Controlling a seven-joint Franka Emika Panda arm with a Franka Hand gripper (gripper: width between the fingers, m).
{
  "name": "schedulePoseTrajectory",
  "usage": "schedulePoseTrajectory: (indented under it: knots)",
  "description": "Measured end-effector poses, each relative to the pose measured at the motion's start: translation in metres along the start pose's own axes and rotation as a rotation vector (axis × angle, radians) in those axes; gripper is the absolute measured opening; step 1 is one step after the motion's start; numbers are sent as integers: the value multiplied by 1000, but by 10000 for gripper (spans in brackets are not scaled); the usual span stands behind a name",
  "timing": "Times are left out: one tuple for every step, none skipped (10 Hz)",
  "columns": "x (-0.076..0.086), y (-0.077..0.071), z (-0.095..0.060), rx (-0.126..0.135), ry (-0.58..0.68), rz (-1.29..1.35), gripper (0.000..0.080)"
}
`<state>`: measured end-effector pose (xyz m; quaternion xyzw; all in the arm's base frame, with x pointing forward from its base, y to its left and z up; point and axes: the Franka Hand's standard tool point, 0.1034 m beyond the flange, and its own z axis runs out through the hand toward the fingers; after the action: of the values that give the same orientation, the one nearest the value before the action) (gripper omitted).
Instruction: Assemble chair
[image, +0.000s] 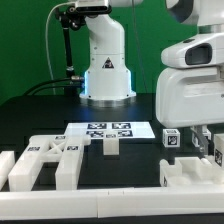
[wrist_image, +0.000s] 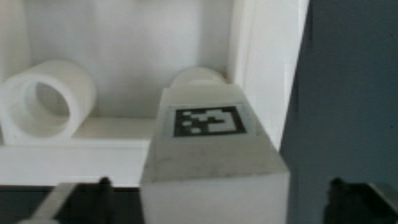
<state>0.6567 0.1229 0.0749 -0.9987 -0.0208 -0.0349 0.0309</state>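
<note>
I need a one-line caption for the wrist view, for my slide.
Open gripper straddles a tagged white post.

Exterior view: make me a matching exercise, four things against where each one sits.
Things:
1. cross-braced panel
2. marker board
3. claw
4. arm's base

Places:
a. at the back, behind the tagged sheet
b. exterior view's right edge, hanging down
c. near corner, exterior view's left
d. lying flat in the middle

Pairs: 1-c, 2-d, 3-b, 4-a

White post (wrist_image: 210, 170), black-and-white square tag (wrist_image: 210, 122); black table (image: 30, 115); white marker board (image: 105, 129).
</note>
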Motion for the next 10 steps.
schedulePoseTrajectory:
  knots:
    - [0,0,0,0,0,-1,397]
    - [0,1,0,-1,0,28,397]
    - [0,2,0,-1,0,101,288]
    - [0,3,0,-2,1,225,288]
    - [0,3,0,-2,0,255,288]
    - [0,6,1,-2,-1,423,288]
    - [0,8,1,13,-6,593,288]
    - [0,11,1,34,-11,749,288]
    - [-1,14,1,48,-20,903,288]
    - [-2,17,1,62,-39,1081,288]
